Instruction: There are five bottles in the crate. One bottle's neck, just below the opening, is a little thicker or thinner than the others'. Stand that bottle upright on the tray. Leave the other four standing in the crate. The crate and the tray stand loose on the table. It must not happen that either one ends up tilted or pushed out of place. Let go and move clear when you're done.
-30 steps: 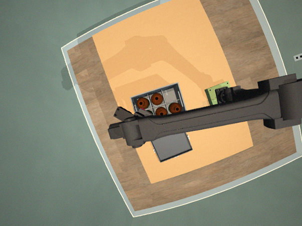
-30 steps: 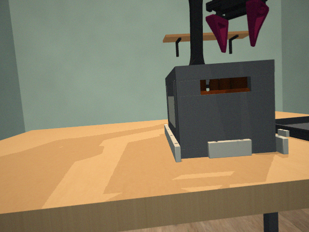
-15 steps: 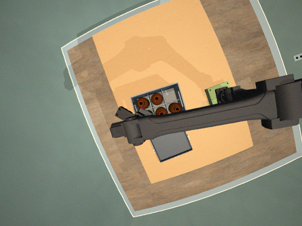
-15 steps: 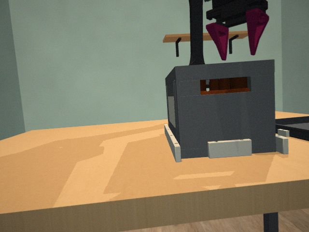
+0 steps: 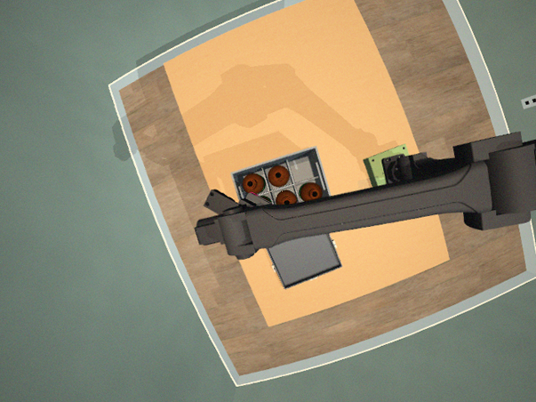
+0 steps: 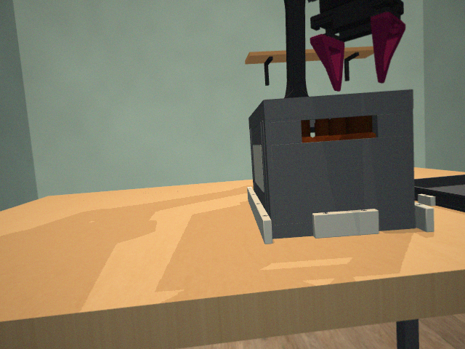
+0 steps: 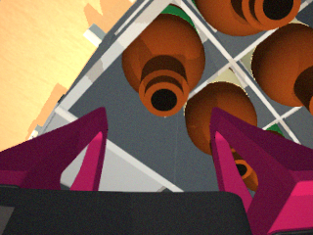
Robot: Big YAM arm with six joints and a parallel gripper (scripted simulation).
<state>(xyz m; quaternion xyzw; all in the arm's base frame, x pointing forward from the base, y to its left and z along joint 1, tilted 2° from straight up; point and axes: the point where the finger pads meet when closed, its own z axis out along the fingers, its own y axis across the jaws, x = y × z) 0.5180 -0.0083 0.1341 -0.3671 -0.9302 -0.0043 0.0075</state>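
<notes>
Top view: one dark grey arm, mine, reaching across a grey rectangular crate with thin pale dividers (image 5: pixel 320 172) (image 6: pixel 338 180) (image 7: pixel 112 143); four round-shouldered brown bottles visible within, a fifth perhaps under my wrist; one flat dark grey square tray (image 5: pixel 305 260) (image 6: pixel 447 190), beside the crate, partly beneath my forearm, no bottle on its visible part. Exterior view: one claw with magenta tapering fingers (image 6: pixel 360 86), fingers apart, nothing between them, tips just above the crate's rim. Wrist view: five brown bottles, all in the crate; one, a brown bottle with a dark open mouth (image 7: pixel 163 59), beyond the gap between my fingertips; another, a paler-collared brown bottle, close by my right-hand fingertip in this view. Which neck is odd, I cannot tell. Method, in my judgement: compare necks first, centre over the chosen one, descend straight, keep fingertips off neighbours and dividers, close gently, lift plumb.
</notes>
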